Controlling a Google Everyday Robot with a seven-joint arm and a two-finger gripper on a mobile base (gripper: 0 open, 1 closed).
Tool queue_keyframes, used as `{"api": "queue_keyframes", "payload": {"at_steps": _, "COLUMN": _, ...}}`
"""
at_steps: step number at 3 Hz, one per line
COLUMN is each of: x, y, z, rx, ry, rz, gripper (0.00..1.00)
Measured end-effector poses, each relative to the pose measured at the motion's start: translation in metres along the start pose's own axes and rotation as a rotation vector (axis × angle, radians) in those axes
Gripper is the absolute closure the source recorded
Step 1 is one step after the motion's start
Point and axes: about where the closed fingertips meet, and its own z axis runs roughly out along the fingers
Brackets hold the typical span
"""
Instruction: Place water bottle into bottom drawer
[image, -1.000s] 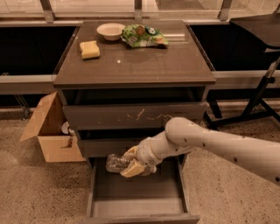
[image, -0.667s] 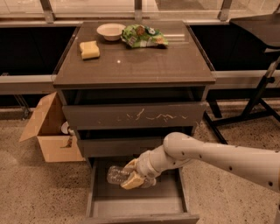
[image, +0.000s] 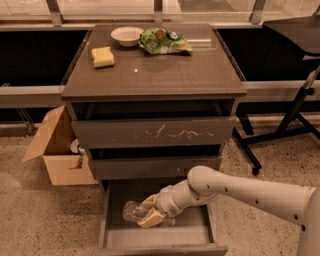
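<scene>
The bottom drawer (image: 150, 237) of the dark cabinet is pulled open at the lower middle of the camera view. My gripper (image: 150, 212) reaches into it from the right on a white arm. It is shut on the water bottle (image: 133, 210), a small clear crinkled bottle that lies sideways, sticking out left of the fingers, low inside the drawer just above its floor. I cannot tell whether the bottle touches the floor.
The cabinet top (image: 165, 70) holds a white bowl (image: 126, 35), a green snack bag (image: 165, 41) and a yellow sponge (image: 102, 56). An open cardboard box (image: 57, 147) stands on the floor at the left. A black stand's legs (image: 272, 135) are at the right.
My gripper has moved down with the water bottle, from the level of the drawer's top edge to deep inside the bottom drawer.
</scene>
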Motion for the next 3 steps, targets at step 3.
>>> {"api": "queue_keyframes", "payload": {"at_steps": 3, "x": 0.117, "y": -0.043, "z": 0.040, "rx": 0.076, "ry": -0.025, "rz": 0.020, "gripper": 1.00}}
